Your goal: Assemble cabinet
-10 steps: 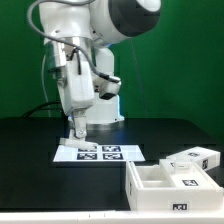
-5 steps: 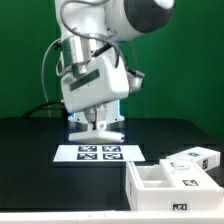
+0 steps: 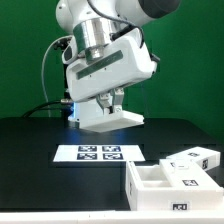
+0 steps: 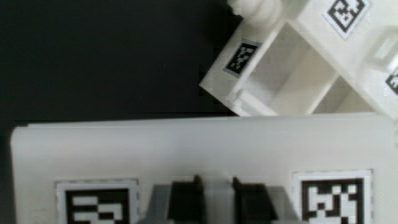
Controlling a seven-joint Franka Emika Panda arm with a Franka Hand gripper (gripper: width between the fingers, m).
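Cabinet (image 3: pixel 150 197) open side up, long axis across exterior view.

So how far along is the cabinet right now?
Early. Done: one door panel fitted in the body; the open box body sits on the table, another white part by it. In hand: a tagged white panel, held above the table, jaws shut on it. Left: fitting that panel and the other part.

The black table (image 3: pixel 30 160) carries the marker board (image 3: pixel 98 153) and the cabinet (image 3: pixel 150 197) parts.
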